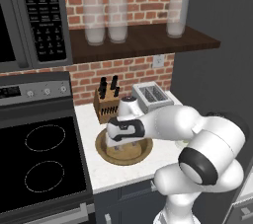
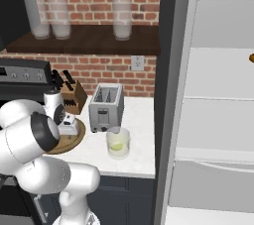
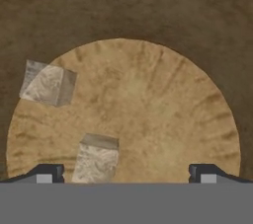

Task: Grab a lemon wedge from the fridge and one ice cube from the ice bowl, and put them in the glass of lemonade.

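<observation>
The ice bowl (image 1: 141,152), round and of tan wood, sits on the white counter. My gripper (image 1: 116,144) points down into it, just above its floor. In the hand view the gripper (image 3: 126,173) is open, its tips wide apart. One ice cube (image 3: 96,158) lies between them, close to the left tip. A second ice cube (image 3: 48,84) lies farther up and left. The glass of lemonade (image 2: 118,142) stands right of the ice bowl (image 2: 74,142), and a yellow-green lemon wedge (image 2: 117,146) floats in it. The fridge (image 2: 218,120) stands open at the right.
A toaster (image 2: 105,107) and a knife block (image 1: 106,102) stand behind the bowl against the brick wall. Tall frosted glasses (image 1: 106,20) line the shelf above. The stove (image 1: 39,159) lies left of the counter. A small orange item (image 2: 251,58) rests on a fridge shelf.
</observation>
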{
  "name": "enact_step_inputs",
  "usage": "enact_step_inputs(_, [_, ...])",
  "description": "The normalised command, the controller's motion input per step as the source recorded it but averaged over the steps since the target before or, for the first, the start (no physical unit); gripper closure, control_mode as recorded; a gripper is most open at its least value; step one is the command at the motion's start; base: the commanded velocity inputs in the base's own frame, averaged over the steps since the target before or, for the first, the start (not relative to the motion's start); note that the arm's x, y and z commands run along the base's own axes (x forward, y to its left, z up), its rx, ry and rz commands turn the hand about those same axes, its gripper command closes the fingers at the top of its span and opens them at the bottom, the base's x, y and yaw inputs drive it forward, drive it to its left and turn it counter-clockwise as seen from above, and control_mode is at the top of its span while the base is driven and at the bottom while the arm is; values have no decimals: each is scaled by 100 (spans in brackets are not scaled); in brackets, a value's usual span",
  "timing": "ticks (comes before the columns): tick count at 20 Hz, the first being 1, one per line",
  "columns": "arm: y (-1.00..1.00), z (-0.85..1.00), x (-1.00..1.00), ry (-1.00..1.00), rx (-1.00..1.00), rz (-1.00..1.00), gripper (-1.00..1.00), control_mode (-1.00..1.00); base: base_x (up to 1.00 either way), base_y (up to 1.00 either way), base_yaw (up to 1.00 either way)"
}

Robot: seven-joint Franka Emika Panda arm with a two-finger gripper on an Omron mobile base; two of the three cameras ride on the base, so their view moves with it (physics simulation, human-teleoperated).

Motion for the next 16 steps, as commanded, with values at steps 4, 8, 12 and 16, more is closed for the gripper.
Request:
enact_step_inputs(4, [2, 0, 4, -1, 0, 1, -100, -100, 0, 0, 0])
enact_step_inputs(8, [0, 0, 0, 0, 0, 0, -100, -100, 0, 0, 0])
enact_step_inputs(12, [0, 0, 0, -1, 0, 0, -100, -100, 0, 0, 0])
enact_step_inputs(16, [0, -1, 0, -2, 0, 0, -100, -100, 0, 0, 0])
